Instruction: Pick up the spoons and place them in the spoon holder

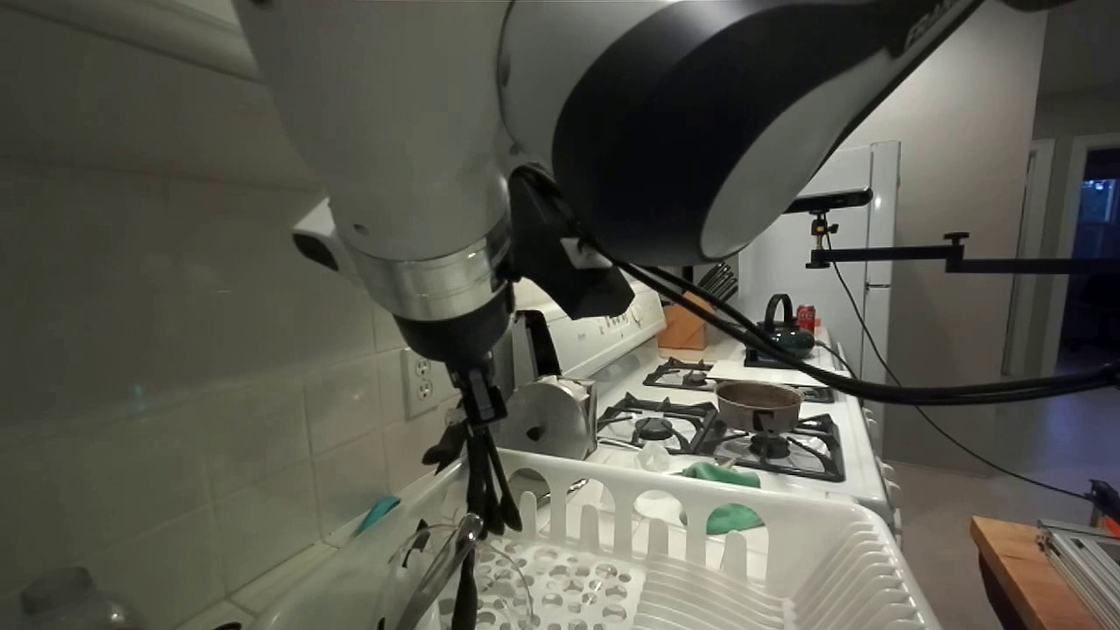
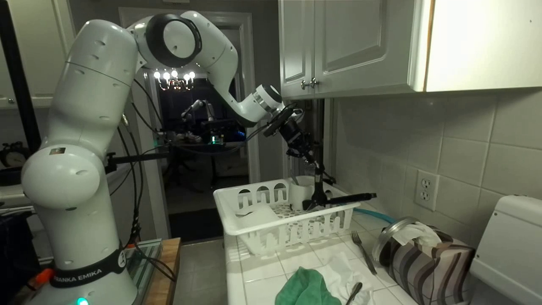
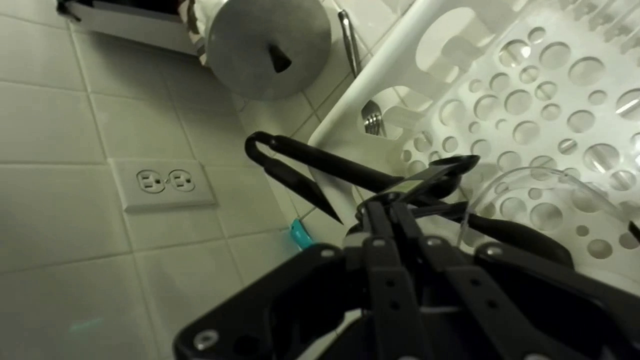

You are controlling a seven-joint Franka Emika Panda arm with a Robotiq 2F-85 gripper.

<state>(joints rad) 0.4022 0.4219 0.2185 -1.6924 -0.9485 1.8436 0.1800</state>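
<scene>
White tiles cover the counter (image 2: 259, 277) and the wall (image 1: 245, 385) behind it, where one power outlet (image 2: 425, 189) is set; white cabinets (image 2: 360, 46) hang above. In an exterior view, a white stove (image 1: 595, 341) bears one pot (image 1: 759, 409); farther back are one dark kettle (image 1: 786, 341), one red can (image 1: 806, 317) and one knife block (image 1: 685, 326). On the counter stands one white dish rack (image 1: 814, 525) with one white cup (image 2: 301, 195) inside. Near it lie one fork (image 2: 365, 254), one metal utensil handle (image 2: 355, 293), one green cloth (image 2: 307, 290) and one striped tissue box (image 2: 432, 271), with one metal lid (image 3: 240, 60) on edge just beside the box. One long black handle (image 2: 353, 198) juts over the rack's rim. The single gripper (image 3: 390, 206) is clenched on black spoons (image 1: 479, 486), which hang below it, bowl ends down, at the wall side of the rack. At least two bowl ends show; overlap hides the exact number.
</scene>
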